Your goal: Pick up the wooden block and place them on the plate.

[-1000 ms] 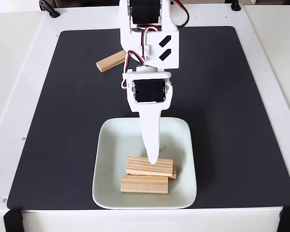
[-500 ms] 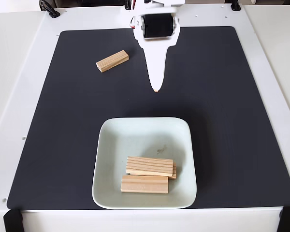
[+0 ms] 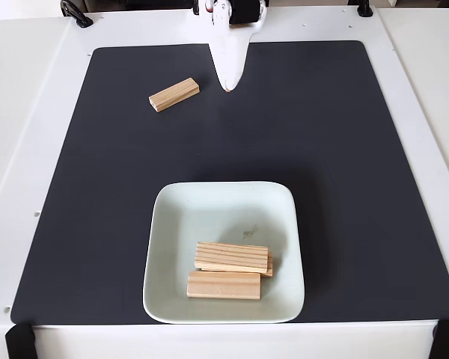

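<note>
One wooden block [image 3: 174, 94] lies at a slant on the black mat at the upper left. The plate [image 3: 209, 206] sits at the mat's near centre and holds more wooden blocks: one [image 3: 233, 255] rests on top of another whose end [image 3: 270, 266] peeks out, and a third [image 3: 224, 285] lies just in front of them. My white gripper [image 3: 227, 87] hangs over the mat's far edge, tip pointing down, a short way right of the loose block. Its fingers look closed together with nothing between them.
The black mat [image 3: 359, 187] covers most of the white table [image 3: 15, 112]. Black clamps sit at the table's near corners [image 3: 20, 340]. The mat's right side is bare.
My gripper drew back from the blocks on the plate to the far edge of the mat. The blocks have stayed where they lay.
</note>
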Controlling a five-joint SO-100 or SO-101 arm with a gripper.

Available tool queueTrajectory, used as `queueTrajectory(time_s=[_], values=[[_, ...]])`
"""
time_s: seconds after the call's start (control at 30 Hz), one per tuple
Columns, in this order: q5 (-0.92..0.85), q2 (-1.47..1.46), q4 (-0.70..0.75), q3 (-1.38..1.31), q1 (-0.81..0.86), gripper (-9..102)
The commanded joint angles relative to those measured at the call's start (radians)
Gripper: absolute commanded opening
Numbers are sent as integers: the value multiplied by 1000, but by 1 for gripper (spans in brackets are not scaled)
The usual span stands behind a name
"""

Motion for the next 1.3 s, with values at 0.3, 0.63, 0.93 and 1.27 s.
queueTrajectory(time_s=[0.3,0.63,0.93,1.27], values=[[-117,78,561,-325,106,0],[-324,-23,724,-560,324,0],[-518,81,580,-291,549,0],[-517,49,497,-215,540,0]])
